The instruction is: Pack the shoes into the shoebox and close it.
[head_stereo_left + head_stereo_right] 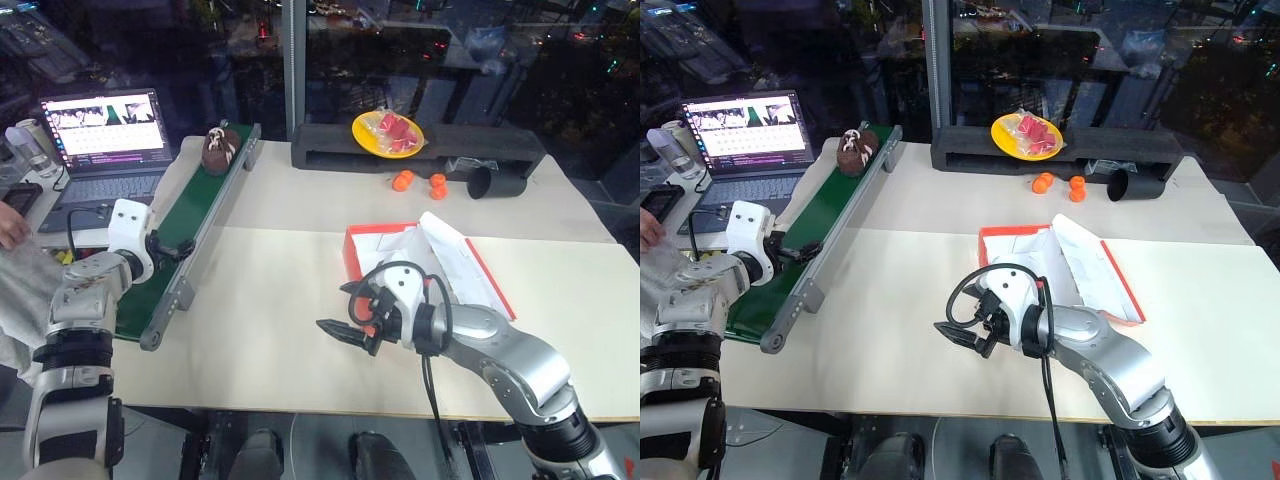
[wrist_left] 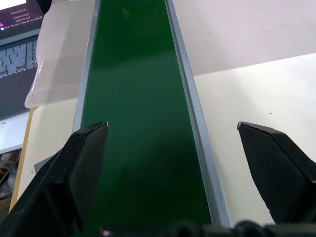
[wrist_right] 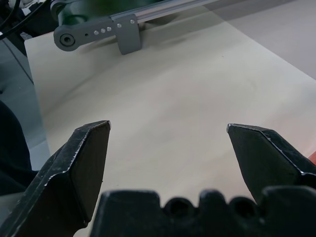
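Both hands gape wide: left hand (image 2: 173,148) over belt (image 2: 138,98), right hand (image 3: 168,143) over bare table (image 3: 173,89).

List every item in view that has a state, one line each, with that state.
shoebox: open, lid flipped back, white paper inside.
shoe: lying on the far end of the green conveyor belt.
laptop: open, screen lit.
black cup: tipped on its side.
yellow plate: holding red pieces.
left tool: open, empty, over the belt.
right tool: open, empty.
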